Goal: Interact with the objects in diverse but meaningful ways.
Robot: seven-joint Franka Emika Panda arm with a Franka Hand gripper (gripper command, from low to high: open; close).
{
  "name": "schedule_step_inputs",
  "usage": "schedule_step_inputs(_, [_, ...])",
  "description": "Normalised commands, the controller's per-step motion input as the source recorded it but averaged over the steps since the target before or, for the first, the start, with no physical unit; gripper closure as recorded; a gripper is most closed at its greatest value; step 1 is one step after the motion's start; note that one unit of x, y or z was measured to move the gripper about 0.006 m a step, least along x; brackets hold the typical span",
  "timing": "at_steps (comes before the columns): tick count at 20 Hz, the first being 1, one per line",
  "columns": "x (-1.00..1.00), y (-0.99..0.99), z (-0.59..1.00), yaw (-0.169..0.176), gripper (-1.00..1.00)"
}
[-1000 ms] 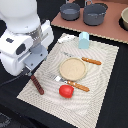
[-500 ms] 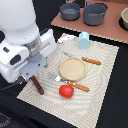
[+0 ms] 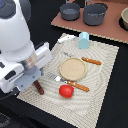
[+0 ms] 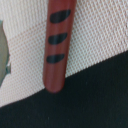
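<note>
A dark brown sausage stick (image 3: 38, 88) lies at the edge of the woven placemat (image 3: 102, 95), on the exterior view's left. In the wrist view the stick (image 4: 57, 45) fills the middle, with dark stripes and one end over the dark table. My gripper (image 3: 31, 84) hangs right by it, mostly hidden behind the white arm; one finger shows at the wrist view's left edge. A red tomato (image 3: 66, 91) sits on the mat near the stick. A white oblong piece (image 3: 65, 38) and a small pale blue-green carton (image 3: 84, 40) stand at the mat's far edge.
A round tan plate (image 3: 73, 67) lies mid-mat, with a wooden-handled knife (image 3: 91, 61) and fork (image 3: 79, 86) beside it. Two grey pots (image 3: 70, 11) (image 3: 95, 13) stand on a brown board at the back. The table around the mat is dark.
The arm has shifted a little toward the exterior view's left and lower, over the sausage stick. The stick, tomato and other items have not moved.
</note>
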Motion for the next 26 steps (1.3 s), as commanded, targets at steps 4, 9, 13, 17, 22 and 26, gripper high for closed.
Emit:
schedule_step_inputs(4, [0.25, -0.19, -0.23, -0.035, -1.00])
schedule_step_inputs(9, [0.26, -0.18, -0.21, -0.036, -1.00])
schedule_step_inputs(13, [0.27, -0.15, -0.20, -0.038, 1.00])
schedule_step_inputs(17, [0.32, -0.12, -0.18, -0.038, 1.00])
schedule_step_inputs(22, [0.29, -0.10, -0.19, -0.034, 1.00])
schedule_step_inputs(26, [0.27, -0.08, -0.19, -0.021, 1.00])
